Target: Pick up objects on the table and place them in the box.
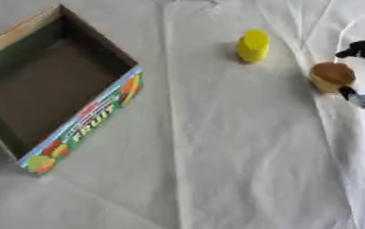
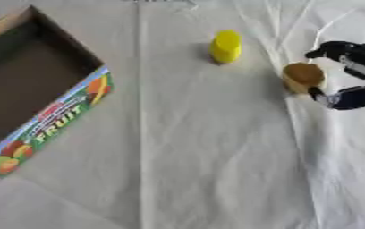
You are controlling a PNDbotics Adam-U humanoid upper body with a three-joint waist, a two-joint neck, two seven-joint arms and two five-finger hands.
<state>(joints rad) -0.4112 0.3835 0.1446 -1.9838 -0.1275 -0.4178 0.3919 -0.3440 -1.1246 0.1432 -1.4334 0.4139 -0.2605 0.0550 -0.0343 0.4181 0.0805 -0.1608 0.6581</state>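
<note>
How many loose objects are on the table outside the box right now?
2. A yellow object stands alone at the far middle; a brown object sits to its right, between the right robot hand's fingers. The box looks empty.

— How is the light?
— Bright and even over the pale cloth; no glare. The yellow cylinder [image 2: 226,46] throws a faint shadow to its left.
— Any dark parts?
— The inside of the box [image 1: 29,91] is dim and shaded.
— Sharpness?
— Both views are soft all over; the box's printed lettering is smeared, and the black fingers [image 2: 336,48] lack detail.
</note>
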